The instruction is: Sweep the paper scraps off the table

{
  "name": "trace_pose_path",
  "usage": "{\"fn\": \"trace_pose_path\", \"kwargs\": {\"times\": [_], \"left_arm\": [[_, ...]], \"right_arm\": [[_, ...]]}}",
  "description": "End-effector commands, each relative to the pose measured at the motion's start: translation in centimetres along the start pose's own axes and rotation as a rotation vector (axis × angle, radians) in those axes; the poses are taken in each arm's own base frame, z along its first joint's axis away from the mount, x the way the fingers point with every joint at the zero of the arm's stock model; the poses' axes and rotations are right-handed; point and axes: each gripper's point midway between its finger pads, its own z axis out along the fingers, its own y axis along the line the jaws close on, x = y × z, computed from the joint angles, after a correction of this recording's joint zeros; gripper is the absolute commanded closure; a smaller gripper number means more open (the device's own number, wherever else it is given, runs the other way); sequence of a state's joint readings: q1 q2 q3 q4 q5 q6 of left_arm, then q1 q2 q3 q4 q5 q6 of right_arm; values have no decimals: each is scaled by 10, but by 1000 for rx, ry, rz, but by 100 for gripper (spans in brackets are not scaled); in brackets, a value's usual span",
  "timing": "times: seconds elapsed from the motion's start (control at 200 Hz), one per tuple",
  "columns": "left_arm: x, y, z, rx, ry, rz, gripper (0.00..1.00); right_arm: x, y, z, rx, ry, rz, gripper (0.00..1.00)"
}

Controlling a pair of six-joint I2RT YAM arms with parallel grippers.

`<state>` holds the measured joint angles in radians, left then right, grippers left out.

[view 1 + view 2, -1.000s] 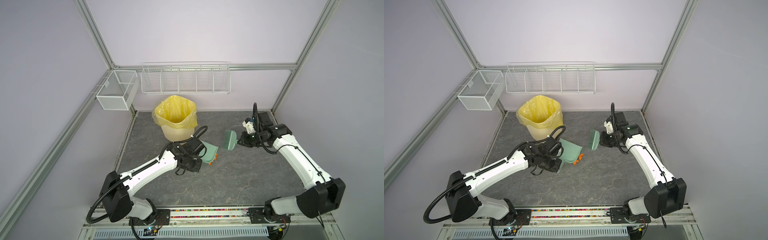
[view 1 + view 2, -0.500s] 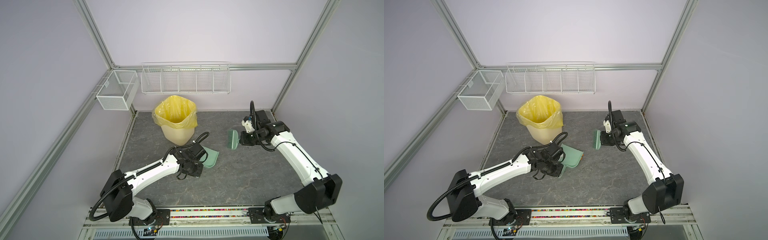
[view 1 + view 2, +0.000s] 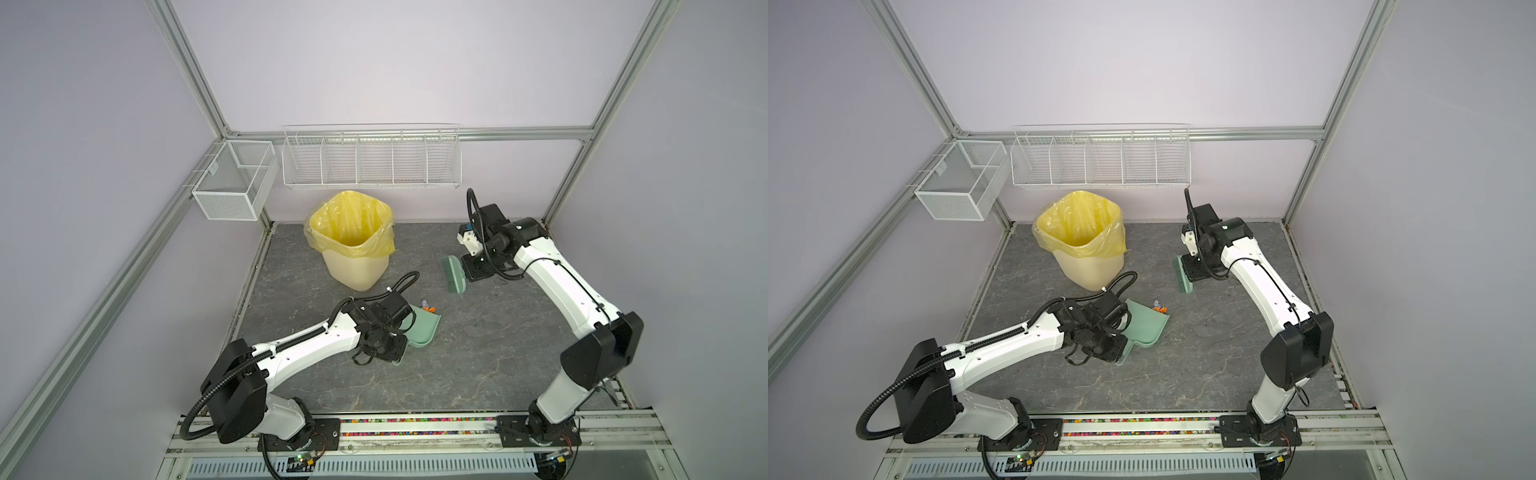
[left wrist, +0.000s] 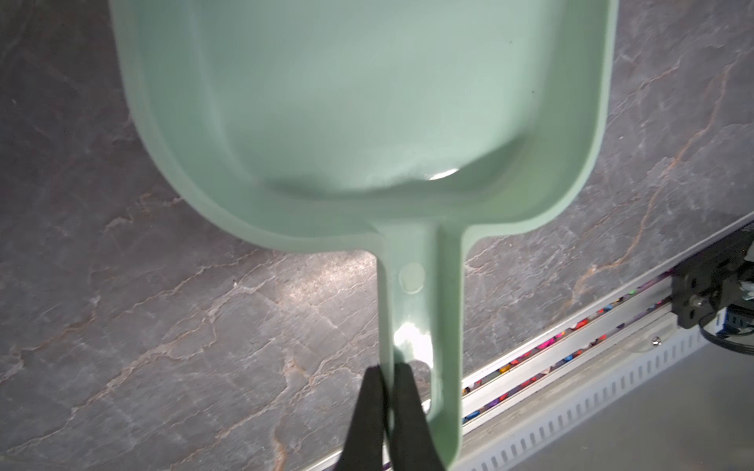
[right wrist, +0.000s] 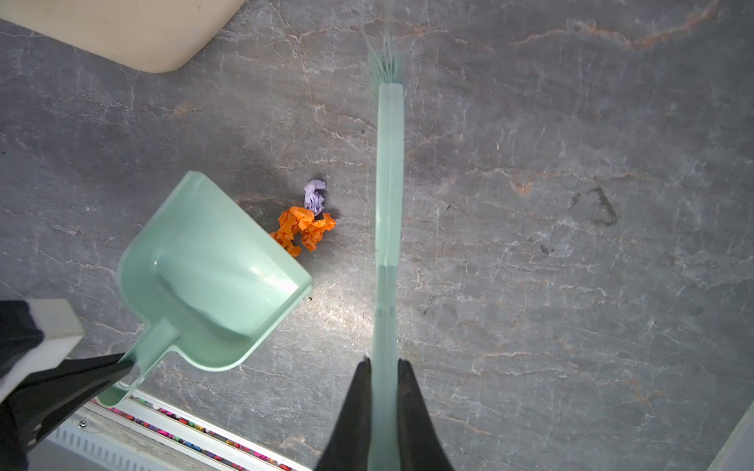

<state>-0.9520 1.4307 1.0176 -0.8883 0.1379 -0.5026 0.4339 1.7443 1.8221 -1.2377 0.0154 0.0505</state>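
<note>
Pinches left gripper (image 4: 386, 373) tight on one edge of the handle of the mint-green dustpan (image 3: 424, 330), jaws closed. Holds pan low over the table (image 3: 478, 357), left of centre, mouth facing far-right; cannot tell whether the lip touches. Shows pan inside bare in the left wrist view. Clamps right gripper (image 5: 384, 363) on the handle of the matching brush (image 3: 454, 274), jaws snug on both sides. Holds brush far and right of the pan, bristles turned leftward. Finds paper scraps (image 5: 307, 222) in one small cluster on the table just beyond the pan's lip: orange wads, one lavender wad touching them on the far side. Notes yellow-lined bin (image 3: 353, 245) beyond the pan.
</note>
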Motion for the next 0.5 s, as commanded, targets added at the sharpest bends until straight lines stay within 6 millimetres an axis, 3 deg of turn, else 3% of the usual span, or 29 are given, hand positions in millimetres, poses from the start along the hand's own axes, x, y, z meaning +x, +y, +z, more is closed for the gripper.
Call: {"fn": "trace_pose_path", "kwargs": {"times": [0.0, 0.295, 0.495], "left_arm": [[10, -2, -5, 17, 17, 2, 100], [23, -3, -5, 44, 45, 10, 100], [31, 4, 1, 28, 62, 2, 100]], "right_arm": [[15, -5, -2, 33, 117, -93, 93], [-13, 8, 11, -2, 147, -102, 93], [-19, 10, 26, 34, 205, -148, 93]]}}
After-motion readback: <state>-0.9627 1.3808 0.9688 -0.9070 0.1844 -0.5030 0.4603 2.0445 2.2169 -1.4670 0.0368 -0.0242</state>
